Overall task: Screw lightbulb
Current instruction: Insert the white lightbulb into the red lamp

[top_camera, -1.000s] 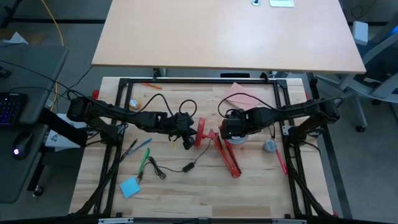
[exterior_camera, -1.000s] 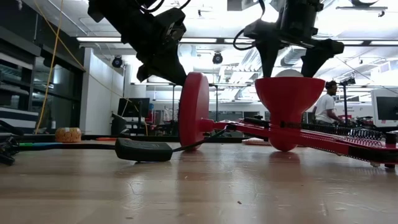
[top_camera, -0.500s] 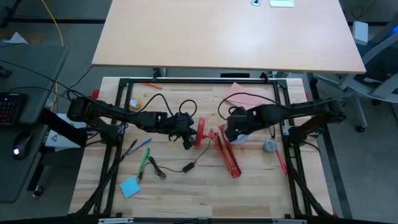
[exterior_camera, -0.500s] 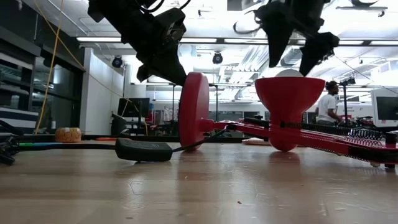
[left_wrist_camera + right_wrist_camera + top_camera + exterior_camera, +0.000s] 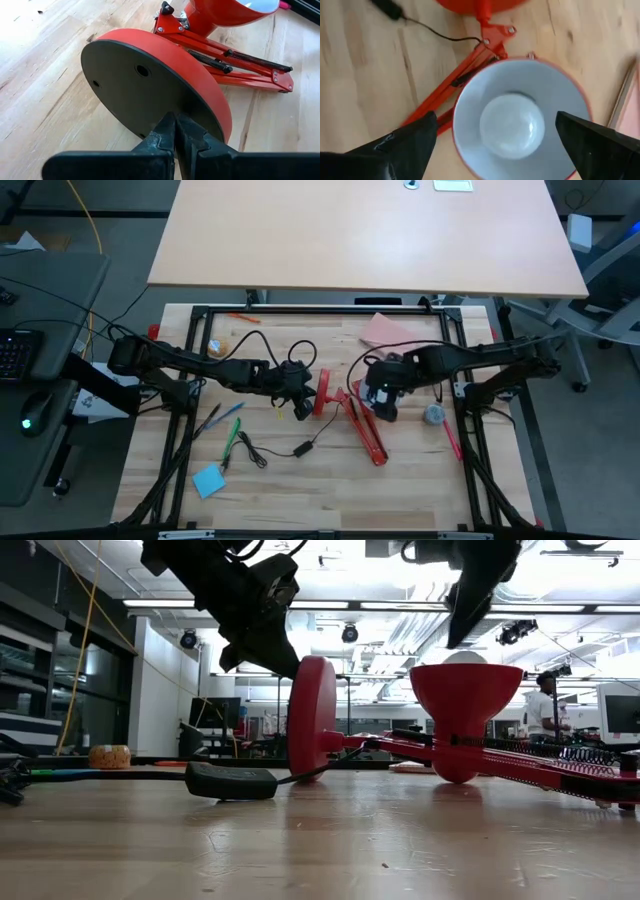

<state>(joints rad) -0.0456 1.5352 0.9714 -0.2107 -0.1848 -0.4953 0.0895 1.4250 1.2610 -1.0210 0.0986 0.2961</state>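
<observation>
Bulb: the white bulb (image 5: pixel 511 125) sits inside the shade (image 5: pixel 470 120), in the middle of the right wrist view. In the low view only its round top (image 5: pixel 466 657) peeks over the shade's rim. Nothing touches it.
Right gripper: the right gripper (image 5: pixel 387 392) hangs above the shade, just right of the middle of the high view. Its two fingers (image 5: pixel 410 145) are spread wide, one on each side of the shade, with nothing between them.
Left gripper: the left gripper (image 5: pixel 176 131) is at the lamp's round red base (image 5: pixel 150 85), low in the middle of the left wrist view. Its fingers look pressed together on the base's edge, though the pinch point is hard to see.
Lamp: the red lamp (image 5: pixel 362 430) lies on the wooden table (image 5: pixel 290 480), with its base standing on edge and its shade facing up.
Cord: a black cord (image 5: pixel 275 452) runs across the table, lower left of the lamp.
</observation>
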